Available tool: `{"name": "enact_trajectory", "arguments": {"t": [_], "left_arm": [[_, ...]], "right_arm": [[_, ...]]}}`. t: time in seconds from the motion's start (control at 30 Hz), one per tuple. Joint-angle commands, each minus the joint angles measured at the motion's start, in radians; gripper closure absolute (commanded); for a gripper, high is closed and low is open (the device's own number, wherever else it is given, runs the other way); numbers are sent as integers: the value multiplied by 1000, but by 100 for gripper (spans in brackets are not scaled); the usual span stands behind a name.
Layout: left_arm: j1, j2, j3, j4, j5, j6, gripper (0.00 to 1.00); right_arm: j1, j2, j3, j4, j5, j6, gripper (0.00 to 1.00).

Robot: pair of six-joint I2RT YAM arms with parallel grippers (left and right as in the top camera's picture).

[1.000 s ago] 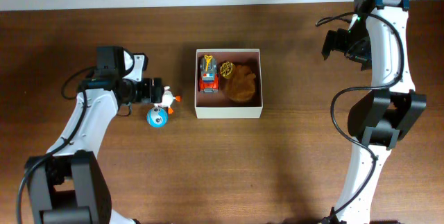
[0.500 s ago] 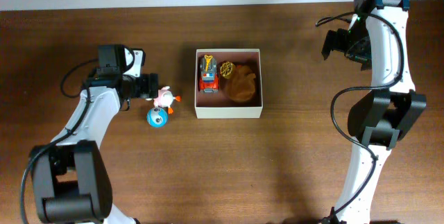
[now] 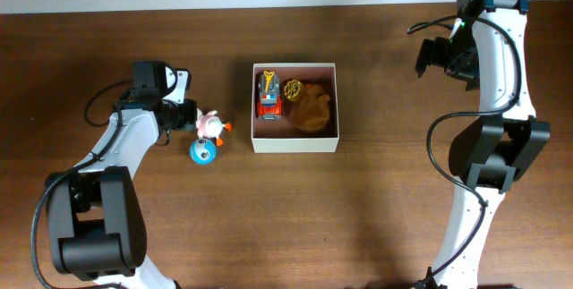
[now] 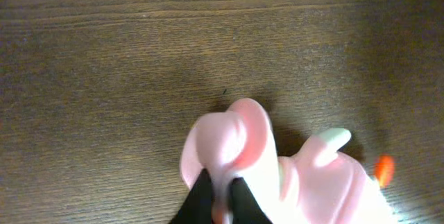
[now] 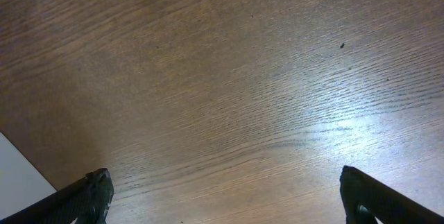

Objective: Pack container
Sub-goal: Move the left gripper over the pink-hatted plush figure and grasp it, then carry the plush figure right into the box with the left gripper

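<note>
Left wrist view: the left jaws are closed on a thin upper part of the pink toy (image 4: 236,148), which sits on the bench (image 4: 104,57). The toy has a small orange tip on 1 side. It is not lifted yet.

In the overhead view this pink toy (image 3: 210,125) is to the left of the container (image 3: 295,143), near it but not touching. A blue round toy (image 3: 202,152) lies just beside the pink one, also left of the container. The container stands in the middle of the bench and holds 3 things: a red toy car (image 3: 269,97), a gold round piece (image 3: 292,87) and a brown soft thing (image 3: 312,110).

I judge that the step in hand is picking up the pink toy. The next move asks for a lift clear of the blue toy, then a carry to the right over the container's near wall, and a release in its free front part.

Far right of the container, the right jaws hang wide open, their fingertips (image 5: 90,195) well apart above bare bench.
</note>
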Motion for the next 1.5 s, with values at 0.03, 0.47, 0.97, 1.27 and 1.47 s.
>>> {"name": "enact_trajectory", "arguments": {"t": [0.03,0.47,0.97,1.27,1.47], "left_arm": [[-1,7,7,4,-8,5,98],[-1,-56,174,-135,24,-101,98],[-149,-278,394,-385,275,-267,98],[-351,-249,394,-481,242,-414,98],[-415,-204,394,-482,145,-525,98]], "right_arm": [[2,4,-3,1,12,12,1],[2,4,-3,1,12,12,1],[2,4,-3,1,12,12,1],[2,4,-3,0,12,12,1],[2,4,-3,1,12,12,1]]}}
